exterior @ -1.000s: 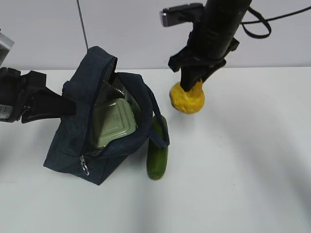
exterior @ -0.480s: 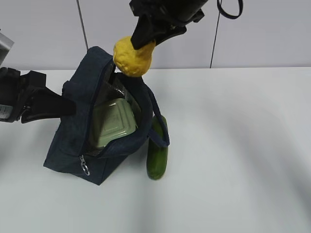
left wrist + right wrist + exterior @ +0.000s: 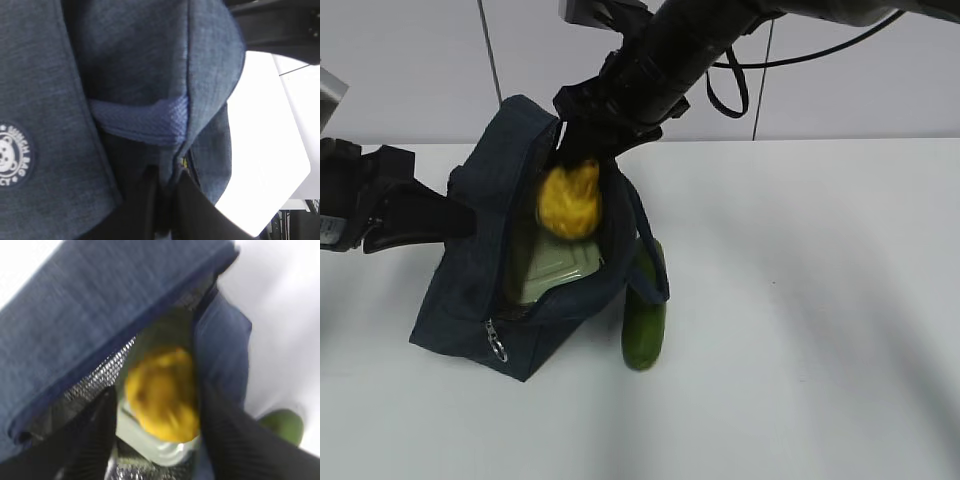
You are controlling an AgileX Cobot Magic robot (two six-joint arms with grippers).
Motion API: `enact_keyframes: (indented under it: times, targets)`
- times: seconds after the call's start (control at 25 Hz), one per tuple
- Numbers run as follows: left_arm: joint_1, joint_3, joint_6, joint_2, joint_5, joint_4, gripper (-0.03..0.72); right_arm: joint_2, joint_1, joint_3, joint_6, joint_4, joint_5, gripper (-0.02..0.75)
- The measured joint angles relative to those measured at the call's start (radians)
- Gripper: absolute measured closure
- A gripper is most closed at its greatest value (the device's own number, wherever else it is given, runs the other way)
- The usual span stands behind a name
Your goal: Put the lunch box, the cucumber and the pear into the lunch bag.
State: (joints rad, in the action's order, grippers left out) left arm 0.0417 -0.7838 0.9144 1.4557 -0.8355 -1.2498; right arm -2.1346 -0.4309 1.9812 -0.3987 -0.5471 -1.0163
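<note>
Yellow pear (image 3: 569, 200) is dropping into the navy lunch bag (image 3: 470, 270) onto the lunch box (image 3: 558, 272), right jaws spread above it. Left jaws are pinching the bag's edge. Cucumber (image 3: 644, 315) is lying on the worktop (image 3: 800, 330) beside the bag; likely next pick.

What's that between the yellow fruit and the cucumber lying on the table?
The lunch bag's navy side wall and its looped handle lie between the pear and the cucumber. The exterior view shows it best.

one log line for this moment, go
pear: blurred, in lunch bag mouth above lunch box | right tool: open | cucumber: on table
</note>
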Motion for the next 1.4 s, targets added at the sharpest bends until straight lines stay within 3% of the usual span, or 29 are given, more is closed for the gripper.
enact_keyframes:
  times: [0.12, 0.36, 0.6, 0.72, 1.12, 1.4]
  targets:
    - [0.000, 0.000, 0.000, 0.000, 0.000, 0.000, 0.686, 0.000, -0.002, 0.009, -0.014, -0.029, 0.024, 0.250]
    - [0.000, 0.000, 0.000, 0.000, 0.003, 0.001, 0.686, 0.000, -0.004, 0.094, 0.000, 0.019, -0.031, 0.222]
    - [0.000, 0.000, 0.000, 0.000, 0.004, 0.002, 0.686, 0.043, -0.004, 0.158, 0.177, 0.367, -0.171, 0.222]
    - [0.000, 0.000, 0.000, -0.001, 0.017, 0.010, 0.686, 0.055, -0.004, 0.159, 0.226, 0.460, -0.218, 0.222]
    - [-0.005, 0.000, -0.003, -0.003, 0.075, 0.111, 0.687, -0.048, -0.004, 0.161, 0.317, 0.495, -0.227, 0.222]
    - [-0.005, 0.000, -0.091, -0.003, 0.123, 0.222, 0.687, -0.111, -0.004, 0.155, 0.369, 0.495, -0.227, 0.223]
